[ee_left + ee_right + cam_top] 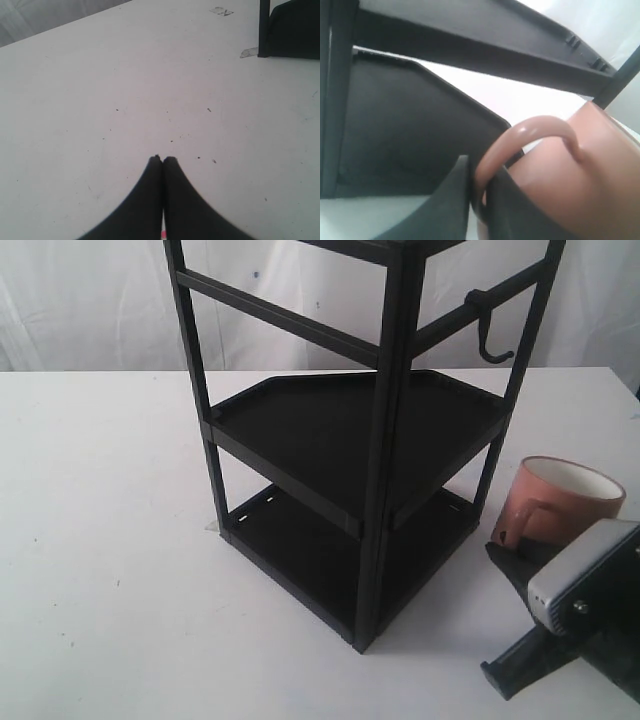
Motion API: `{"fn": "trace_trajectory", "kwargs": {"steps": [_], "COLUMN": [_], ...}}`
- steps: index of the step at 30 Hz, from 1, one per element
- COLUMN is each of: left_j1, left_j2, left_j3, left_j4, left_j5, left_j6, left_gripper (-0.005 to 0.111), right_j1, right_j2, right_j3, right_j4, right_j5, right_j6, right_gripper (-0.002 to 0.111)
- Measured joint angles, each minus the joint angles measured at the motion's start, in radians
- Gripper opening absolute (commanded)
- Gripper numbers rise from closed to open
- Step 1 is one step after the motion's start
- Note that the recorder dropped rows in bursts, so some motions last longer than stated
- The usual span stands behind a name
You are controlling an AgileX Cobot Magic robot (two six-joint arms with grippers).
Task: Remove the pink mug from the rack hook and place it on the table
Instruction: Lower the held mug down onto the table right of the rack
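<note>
Salmon-pink cylindrical mug [562,502] is being held in the air just beside the black metal shelving rack [385,440], clear of its empty black J-shaped hook [492,335].
The right gripper [479,175] is clamping the loop handle over the white tabletop [100,540]. With the mug's base hidden, releasing early is risking a tip against the rack. The left gripper [162,160] is hovering closed, empty.

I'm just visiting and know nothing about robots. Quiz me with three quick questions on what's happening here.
1. True or false: the pink mug hangs on the rack hook.
2. The right gripper pinches the mug's: A rim, B handle, C base?
3. Fill in: the left gripper, over the table, is ____ (open or shut).
Key: 1 false; 2 B; 3 shut.
</note>
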Motion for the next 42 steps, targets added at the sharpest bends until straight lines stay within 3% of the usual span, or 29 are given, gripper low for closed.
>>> {"fn": "trace_trajectory", "kwargs": {"steps": [18, 35, 42], "left_j1": [0.000, 0.000, 0.000], "left_j2": [0.000, 0.000, 0.000], "left_j3": [0.000, 0.000, 0.000], "left_j4": [0.000, 0.000, 0.000], "left_j5": [0.000, 0.000, 0.000], "left_j6": [0.000, 0.000, 0.000], "left_gripper": [0.000, 0.000, 0.000], "right_j1": [0.000, 0.000, 0.000], "right_j2": [0.284, 0.490, 0.572], "right_j3": [0.006, 0.004, 0.002], "right_j4": [0.185, 0.185, 0.185], "right_j5": [-0.186, -0.438, -0.450], "right_j6": [-0.248, -0.186, -0.097], "right_gripper": [0.000, 0.000, 0.000]}}
